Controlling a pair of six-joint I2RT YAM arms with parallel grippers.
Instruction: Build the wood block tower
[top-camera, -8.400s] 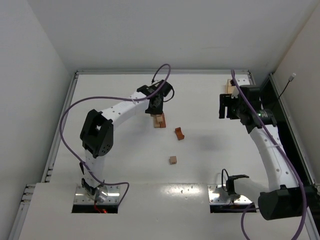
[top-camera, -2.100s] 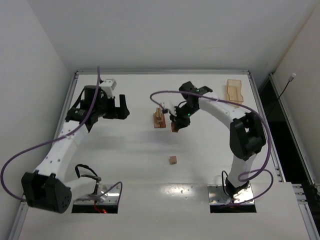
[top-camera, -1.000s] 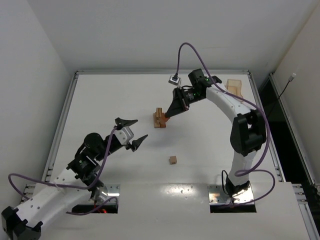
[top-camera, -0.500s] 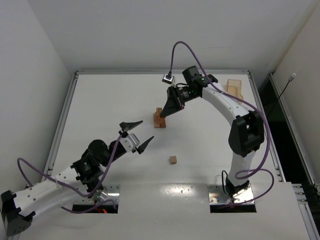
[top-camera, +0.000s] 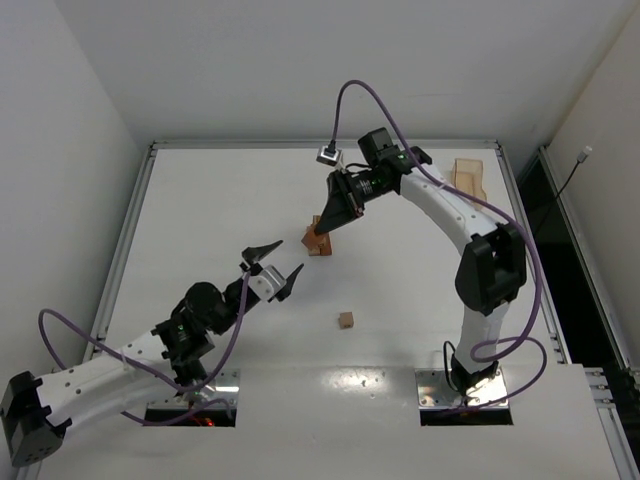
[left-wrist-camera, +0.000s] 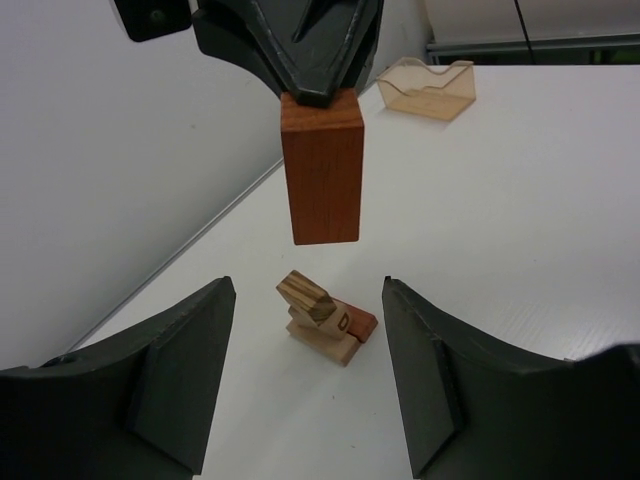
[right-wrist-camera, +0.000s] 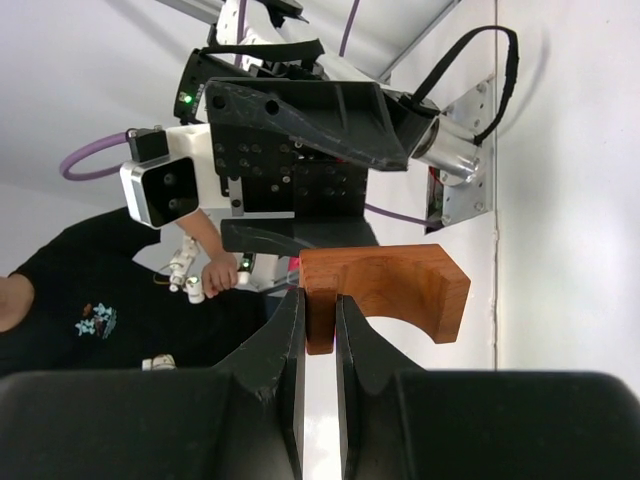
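Since half a second ago my left arm has slid its wrist a little nearer the tower (left-wrist-camera: 325, 325) and its fingers have drawn in slightly, while my right arm has edged over the stack. I see the left arm stretched high and long across the table (top-camera: 200, 200), its wrist aimed at the tower from the near left; the left gripper (top-camera: 280, 262) stands wide apart with nothing between the fingers. My right arm arches high from the near right and points level, and the right gripper (right-wrist-camera: 319, 300) pinches one end of a red-brown block (left-wrist-camera: 322, 170) with a curved notch, hanging it above the tower with a gap under it. The tower sits mid-table, a pale base with a striped piece tilted on top. Bare table lies all round it: a loose cube (top-camera: 345, 320) is well apart on the near side, a clear tray (top-camera: 466, 178) well apart to the far right, and the raised rim (top-camera: 320, 144) runs behind. From the overhead view the right fingers cover most of the tower, so I cannot tell its layers there. The right wrist view never shows the tower, only the left wrist and a person (right-wrist-camera: 60, 300) behind.
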